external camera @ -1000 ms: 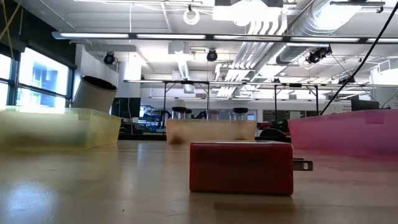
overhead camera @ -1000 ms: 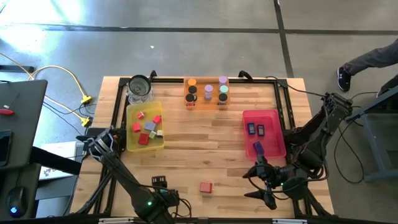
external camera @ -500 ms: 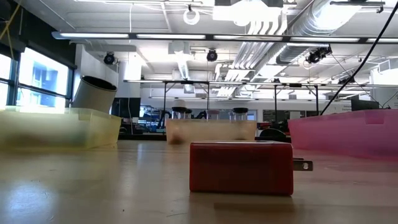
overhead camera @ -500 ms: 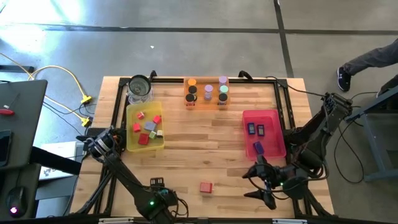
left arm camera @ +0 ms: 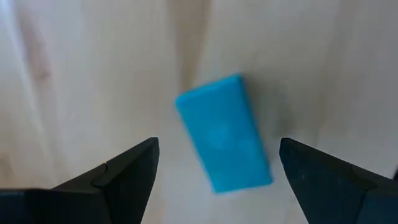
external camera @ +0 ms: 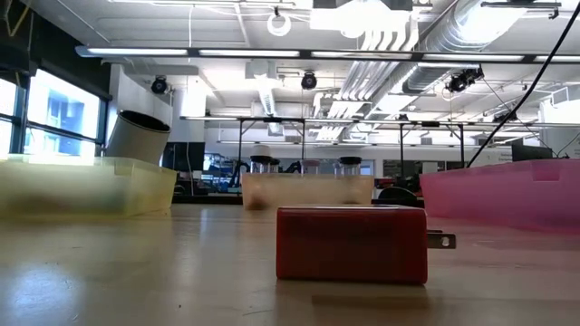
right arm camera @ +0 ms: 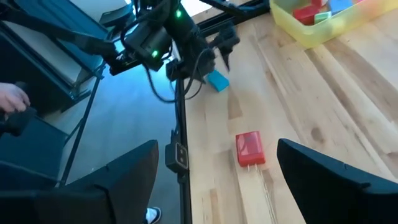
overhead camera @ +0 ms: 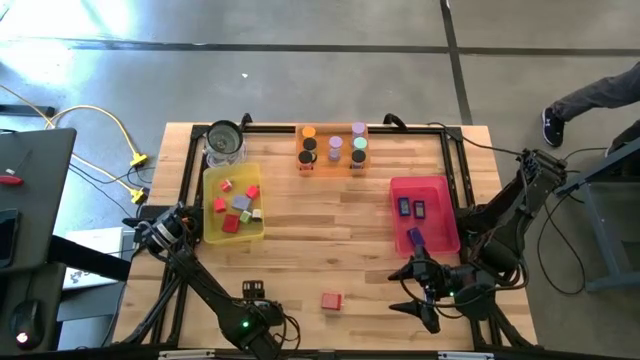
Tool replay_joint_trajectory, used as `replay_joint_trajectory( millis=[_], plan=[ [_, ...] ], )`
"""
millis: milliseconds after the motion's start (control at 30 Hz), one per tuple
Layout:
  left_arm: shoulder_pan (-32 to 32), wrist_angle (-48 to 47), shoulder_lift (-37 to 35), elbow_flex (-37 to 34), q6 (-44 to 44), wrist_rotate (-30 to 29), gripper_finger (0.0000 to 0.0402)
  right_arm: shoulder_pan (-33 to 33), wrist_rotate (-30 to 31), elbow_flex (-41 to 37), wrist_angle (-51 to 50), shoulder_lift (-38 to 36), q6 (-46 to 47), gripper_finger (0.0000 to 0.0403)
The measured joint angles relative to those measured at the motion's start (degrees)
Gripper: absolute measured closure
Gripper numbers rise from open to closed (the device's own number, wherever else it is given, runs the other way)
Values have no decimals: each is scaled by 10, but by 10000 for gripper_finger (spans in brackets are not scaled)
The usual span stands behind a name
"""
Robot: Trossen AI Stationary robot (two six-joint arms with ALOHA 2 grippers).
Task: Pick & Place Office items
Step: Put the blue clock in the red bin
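office items are partly sorted on the tabletop [overhead camera: 330, 240]: small blocks in the yellow tray [overhead camera: 210, 232] on the left, short cylinders in the orange tray [overhead camera: 330, 168] at the far edge, dark-blue and purple pieces in the pink tray [overhead camera: 440, 195] on the right. two pieces lie loose on the bare wood near the front edge.

left tool [overhead camera: 252, 293] hangs over the front left part of the tabletop, fingers spread. right tool [overhead camera: 420, 300] waits at the front right, just in front of the pink tray, also spread and holding nothing.

red block [overhead camera: 331, 300] lies between the two tools, about as far from one as from the other. thin metal prongs stick out of one end in the low view.

teal block [left arm camera: 225, 142] is what the coming move turns on. the high view does not show it; the left arm seems to cover it. the left wrist view looks straight down on it, lying flat on the wood in the gap between the two fingers, touching neither. its long axis runs roughly crosswise to the line from finger to finger, tilted a little off square, so the fingers face its two long sides and would close across its narrow width. the left tool is plainly the nearer one, and i judge the step to be a straight drop onto this block, perhaps with a small wrist turn to take out the tilt.
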Motion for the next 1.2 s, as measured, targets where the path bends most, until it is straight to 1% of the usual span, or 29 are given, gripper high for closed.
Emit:
replay_joint_trajectory(
  millis=[200,367,533,667,1067,1200],
  plan=[
    [3,70,-2,-35,16,25,79,-5,17,0,2,0,0,86],
    [10,78,-4,-48,-1,29,79,-5,16,0,5,0,0,86],
    [25,78,-3,-50,-11,54,89,-5,16,0,5,0,0,86],
    [38,80,-2,-50,-7,73,115,-5,15,0,5,0,0,86],
    [47,93,-2,-51,-71,69,228,15,8,0,4,0,0,86],
    [50,93,-2,-51,-85,73,253,26,8,0,4,0,0,86]
  ],
)
